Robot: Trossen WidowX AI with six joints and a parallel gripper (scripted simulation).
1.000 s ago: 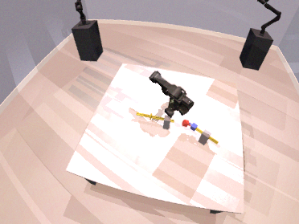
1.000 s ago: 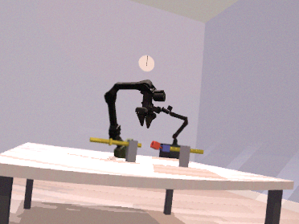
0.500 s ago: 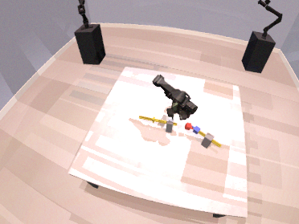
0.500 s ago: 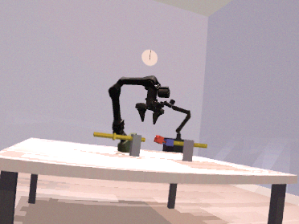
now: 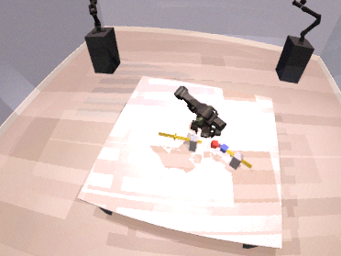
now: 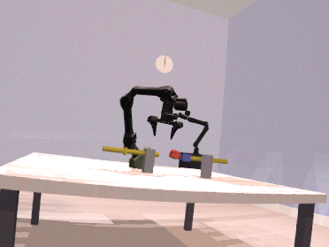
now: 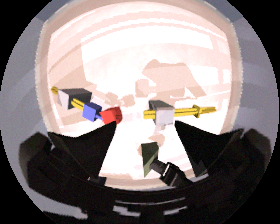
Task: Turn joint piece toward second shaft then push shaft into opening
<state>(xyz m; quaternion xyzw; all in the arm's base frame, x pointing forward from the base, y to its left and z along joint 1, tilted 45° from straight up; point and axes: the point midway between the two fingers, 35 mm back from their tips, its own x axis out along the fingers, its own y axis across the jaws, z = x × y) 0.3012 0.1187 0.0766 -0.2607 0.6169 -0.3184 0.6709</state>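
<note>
The black parallel-jaw gripper [image 5: 205, 133] [image 6: 163, 137] [image 7: 145, 123] is open, with nothing held between its fingers. It is suspended above the white table [image 5: 137, 198] [image 6: 88, 183] [image 7: 125, 60], fingertips pointed downward, clear of both shafts and both blocks. It is carried by the black six-joint arm [image 5: 197, 106] [image 6: 152, 90].

The red square joint piece [image 5: 214, 144] [image 6: 174, 154] [image 7: 111, 116] is located between the two blocks, above the table surface. It is joined to a blue square piece [image 5: 224, 148] [image 6: 185, 158] [image 7: 92, 111], which is mounted on the inner end of the fixed yellow shaft [image 5: 247, 164] [image 6: 218, 161] [image 7: 77, 103]. This shaft is supported by an upright grey block [image 5: 236, 161] [image 6: 206, 166] [image 7: 75, 97].

The second yellow shaft [image 5: 167, 135] [image 6: 114, 150] [image 7: 185, 112], fitted with a yellow collar [image 5: 175, 137] [image 6: 126, 151] [image 7: 198, 111], is passed through a second upright grey block [image 5: 193, 143] [image 6: 149, 161] [image 7: 163, 116]. Its inner end is projected a little beyond the block and is separated from the red piece by a gap; the shaft is not inserted. The collar is positioned apart from the block, on the outer side. The two shafts are set at an angle. Exact alignment of the red piece's opening cannot be determined.
</note>
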